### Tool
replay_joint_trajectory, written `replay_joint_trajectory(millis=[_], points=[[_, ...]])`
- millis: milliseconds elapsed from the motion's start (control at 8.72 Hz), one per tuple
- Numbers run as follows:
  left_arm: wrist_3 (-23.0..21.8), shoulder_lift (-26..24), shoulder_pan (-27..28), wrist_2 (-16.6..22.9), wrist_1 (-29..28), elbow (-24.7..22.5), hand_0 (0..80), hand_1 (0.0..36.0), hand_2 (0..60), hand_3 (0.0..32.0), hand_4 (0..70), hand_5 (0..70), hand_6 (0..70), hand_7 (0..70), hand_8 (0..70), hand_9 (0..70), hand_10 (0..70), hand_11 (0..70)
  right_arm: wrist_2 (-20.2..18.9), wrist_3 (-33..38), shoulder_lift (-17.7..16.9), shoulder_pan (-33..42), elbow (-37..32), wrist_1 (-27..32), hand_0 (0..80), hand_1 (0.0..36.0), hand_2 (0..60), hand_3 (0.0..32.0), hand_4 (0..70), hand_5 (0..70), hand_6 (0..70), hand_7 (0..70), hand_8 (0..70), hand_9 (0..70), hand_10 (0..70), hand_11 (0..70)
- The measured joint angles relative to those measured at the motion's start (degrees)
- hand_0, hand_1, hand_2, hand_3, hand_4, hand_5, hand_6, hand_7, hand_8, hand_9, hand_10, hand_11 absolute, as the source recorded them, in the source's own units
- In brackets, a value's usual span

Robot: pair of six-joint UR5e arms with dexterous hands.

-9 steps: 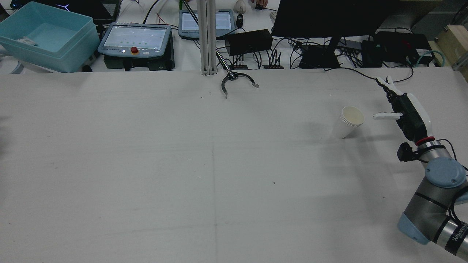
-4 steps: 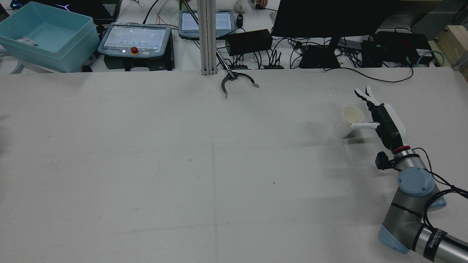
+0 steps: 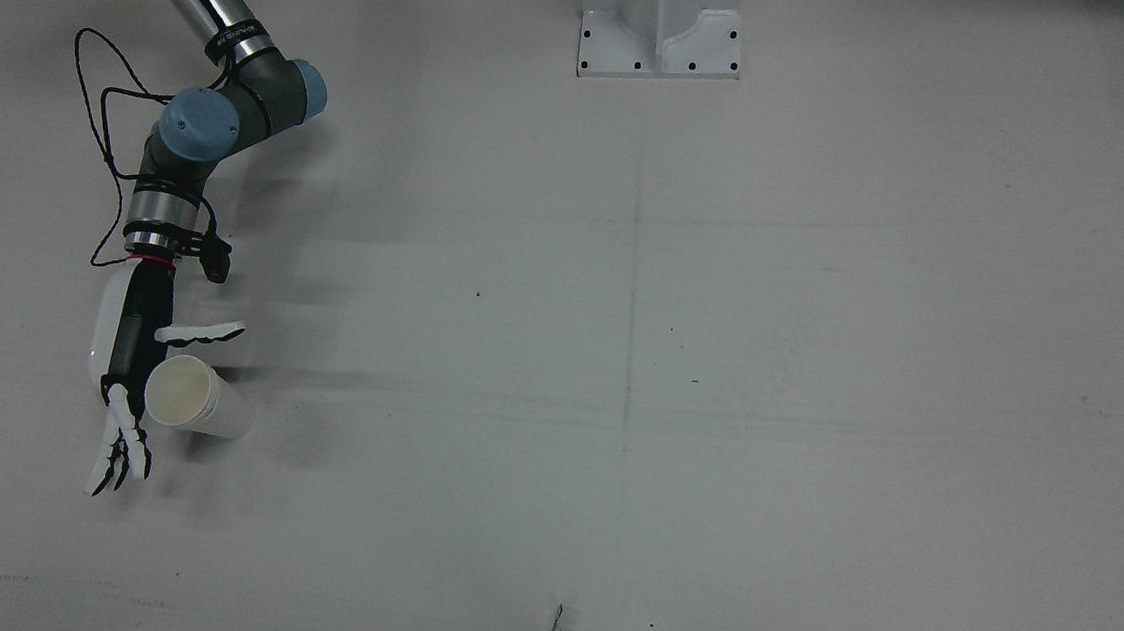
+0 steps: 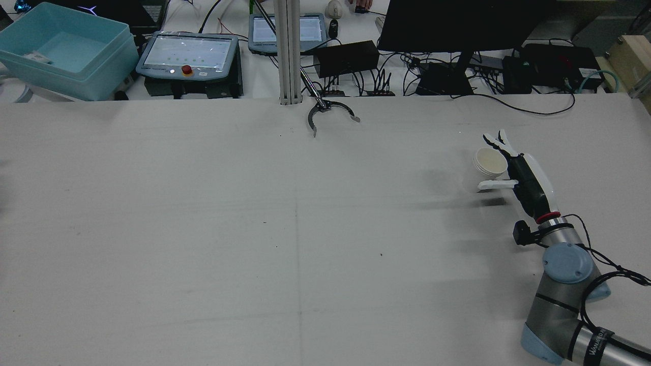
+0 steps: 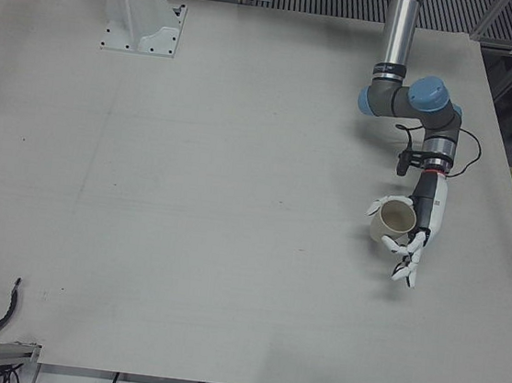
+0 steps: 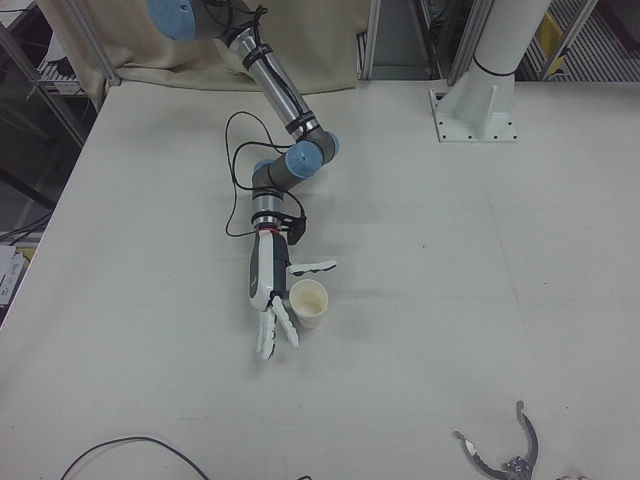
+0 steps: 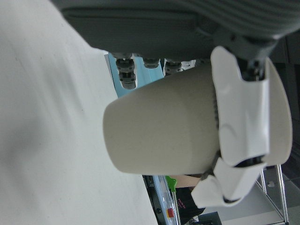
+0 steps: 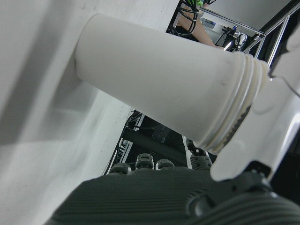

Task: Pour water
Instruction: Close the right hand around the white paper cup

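A white paper cup [image 4: 491, 161] stands on the table at the right of the rear view. My right hand [image 4: 524, 178] is open beside it, with the cup between its thumb and its straight fingers; this also shows in the front view [image 3: 125, 370] and the right-front view [image 6: 265, 290]. The right hand view shows the cup's side [image 8: 154, 79] close up. A beige cup [image 5: 393, 224] is held in my left hand [image 5: 419, 219], seen only in the left-front and left hand views. Its fingers point straight past the cup and its thumb bends across the cup wall [image 7: 164, 131].
A metal claw tool [image 4: 328, 113] lies at the table's far edge by an aluminium post. A teal bin [image 4: 61, 51], control pendants and a monitor stand beyond that edge. A white pedestal [image 3: 659, 17] is bolted at the robot's side.
My right arm has swung in toward the white cup, from clear of it on the right to having it between thumb and fingers. The cup has not moved.
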Motion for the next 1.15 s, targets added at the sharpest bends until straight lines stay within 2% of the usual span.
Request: replay_joint_trajectory(millis=[344,688,803,917,1032,1146], points=[[0.0,0.0,0.0,0.0,0.0,0.0,57.0,36.0,60.0,0.0,31.8,70.0,3.8,24.5,0.9,3.5,8.0,15.0,0.1,-0.6,0.6,-0.6,0.0,-0.1,47.6,6.3,0.0,0.0,10.2,2.6,0.0,0.0,3.7,4.8,0.0,0.0],[0.0,0.0,0.1,0.0,0.1,0.0,57.2,36.0,60.0,0.0,32.5,70.0,4.0,24.6,0.9,3.6,7.8,14.8,0.1,-1.5,0.9,-0.7,-0.1,-0.3,49.1,8.3,0.0,0.0,13.4,4.4,0.0,0.0,3.7,5.1,0.0,0.0],[0.0,0.0,0.2,0.0,0.1,0.0,57.6,36.0,60.0,0.0,32.6,70.0,4.1,25.1,1.0,3.7,8.0,14.9,0.1,-1.6,0.9,-0.7,-0.1,-0.3,50.7,10.3,0.0,0.0,16.3,7.1,0.0,3.4,4.6,7.0,0.0,0.5],[0.1,0.0,0.2,0.0,0.2,0.0,57.5,36.0,60.0,0.0,32.5,70.0,4.2,25.2,0.9,3.7,7.9,14.9,0.1,-1.6,0.8,-0.7,-0.1,-0.4,51.9,11.6,0.0,0.0,18.7,11.2,1.5,9.8,7.2,11.7,0.9,3.0],[0.1,0.0,0.2,0.0,0.3,0.0,57.4,36.0,60.0,0.0,32.3,70.0,4.3,25.2,1.0,3.8,8.0,15.0,0.1,-1.7,0.8,-0.6,-0.1,-0.4,53.7,13.9,0.0,0.0,20.7,15.4,4.4,14.9,10.7,18.2,3.4,6.8],[0.1,0.0,0.2,0.0,0.3,0.0,57.1,36.0,60.0,0.0,32.2,70.0,4.3,25.0,1.0,3.7,8.1,15.1,0.1,-1.8,0.8,-0.6,-0.1,-0.4,54.6,14.6,1.6,0.0,23.3,21.5,8.7,22.5,16.1,26.6,6.5,11.3]])
